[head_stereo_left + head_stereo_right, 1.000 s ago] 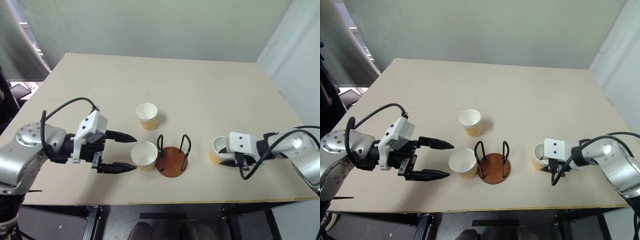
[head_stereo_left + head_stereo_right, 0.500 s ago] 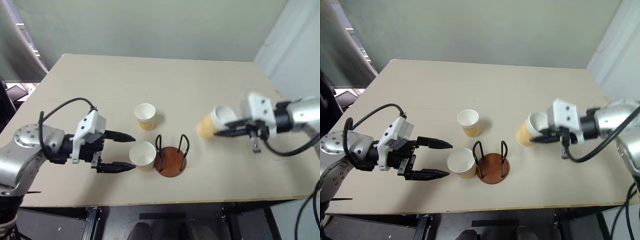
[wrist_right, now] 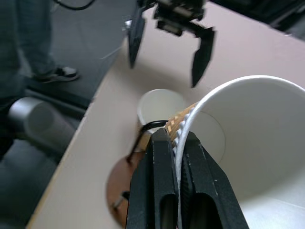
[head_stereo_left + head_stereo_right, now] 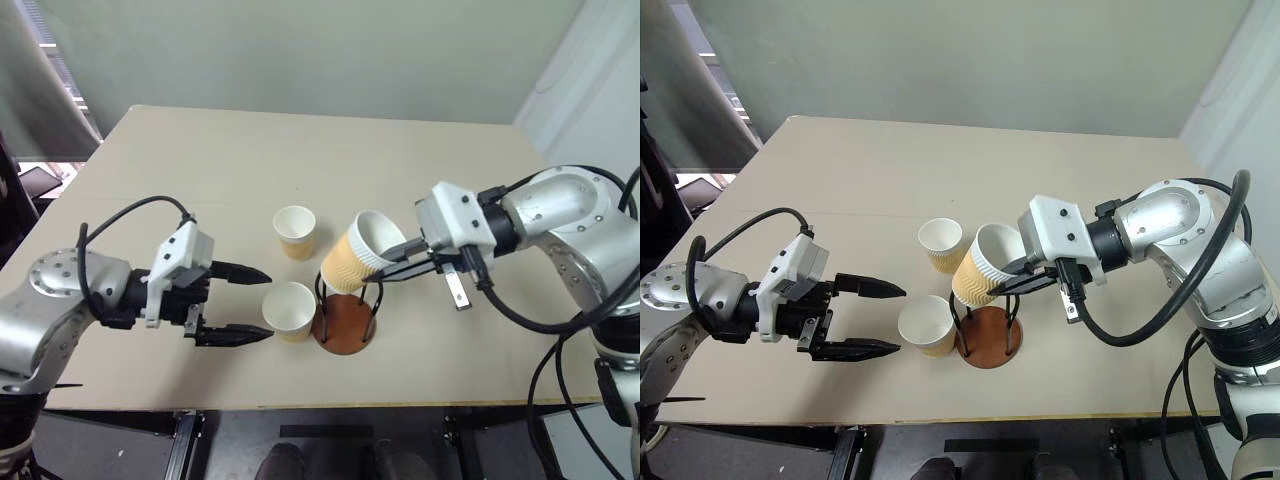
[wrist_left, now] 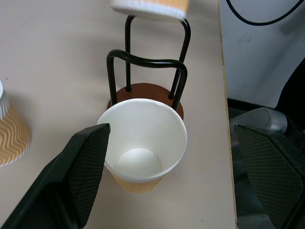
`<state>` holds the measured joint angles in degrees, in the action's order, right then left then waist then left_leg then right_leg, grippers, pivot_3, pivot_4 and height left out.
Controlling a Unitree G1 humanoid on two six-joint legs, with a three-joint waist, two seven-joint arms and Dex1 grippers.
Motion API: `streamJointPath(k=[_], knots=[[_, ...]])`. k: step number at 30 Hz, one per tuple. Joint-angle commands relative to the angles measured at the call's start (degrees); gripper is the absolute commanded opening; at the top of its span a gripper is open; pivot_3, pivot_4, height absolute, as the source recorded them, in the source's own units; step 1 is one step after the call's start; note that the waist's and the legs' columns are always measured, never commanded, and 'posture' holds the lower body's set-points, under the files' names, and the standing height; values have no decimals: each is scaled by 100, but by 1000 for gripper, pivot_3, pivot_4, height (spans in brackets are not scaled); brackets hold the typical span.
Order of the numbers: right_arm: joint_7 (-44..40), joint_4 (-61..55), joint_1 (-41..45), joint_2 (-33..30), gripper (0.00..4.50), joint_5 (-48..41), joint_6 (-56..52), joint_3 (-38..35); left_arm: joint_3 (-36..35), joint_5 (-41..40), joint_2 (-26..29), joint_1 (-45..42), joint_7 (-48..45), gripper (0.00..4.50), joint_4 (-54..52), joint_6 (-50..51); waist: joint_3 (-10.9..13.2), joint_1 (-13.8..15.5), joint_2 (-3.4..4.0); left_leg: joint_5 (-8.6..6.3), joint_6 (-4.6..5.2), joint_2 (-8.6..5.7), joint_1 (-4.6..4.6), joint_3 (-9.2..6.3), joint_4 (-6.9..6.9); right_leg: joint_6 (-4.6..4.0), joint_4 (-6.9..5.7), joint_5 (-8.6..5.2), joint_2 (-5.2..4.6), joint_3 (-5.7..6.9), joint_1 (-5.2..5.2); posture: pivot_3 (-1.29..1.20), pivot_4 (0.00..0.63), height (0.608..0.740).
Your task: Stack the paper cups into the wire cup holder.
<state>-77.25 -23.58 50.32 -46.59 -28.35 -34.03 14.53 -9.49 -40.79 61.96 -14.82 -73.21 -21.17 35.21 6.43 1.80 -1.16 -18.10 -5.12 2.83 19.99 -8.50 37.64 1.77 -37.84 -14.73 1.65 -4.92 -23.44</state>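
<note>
- Gripping a tilted paper cup (image 4: 358, 254) by its rim, the right claw (image 4: 392, 262) holds it above the wire cup holder (image 4: 343, 318) at centre frame.
- The left claw (image 4: 240, 304) stands wide open at lower left, beside a second cup (image 4: 288, 311) touching the holder.
- A third cup (image 4: 294, 232) stands upright on the worktop (image 4: 420, 160) just above.
</note>
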Motion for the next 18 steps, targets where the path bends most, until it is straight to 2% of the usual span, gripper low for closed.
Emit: streamJointPath(k=[1, 18], knots=[[-159, -180, -44, -95, 32, 74, 178, 18, -281, -90, 75, 17, 20, 4500, -239, -11, 0, -1, 0, 0, 0, 1, 0, 0, 0, 0, 0, 0, 1, 0, 0, 0, 150, 740], [-196, 95, -101, 169, 32, 418, 371, 269, -932, -90, 373, 186, 49, 4500, -331, 9, 0, -7, 0, 0, 0, 1, -2, 1, 2, -1, -2, 0, 1, 0, 2, 0, 150, 740]])
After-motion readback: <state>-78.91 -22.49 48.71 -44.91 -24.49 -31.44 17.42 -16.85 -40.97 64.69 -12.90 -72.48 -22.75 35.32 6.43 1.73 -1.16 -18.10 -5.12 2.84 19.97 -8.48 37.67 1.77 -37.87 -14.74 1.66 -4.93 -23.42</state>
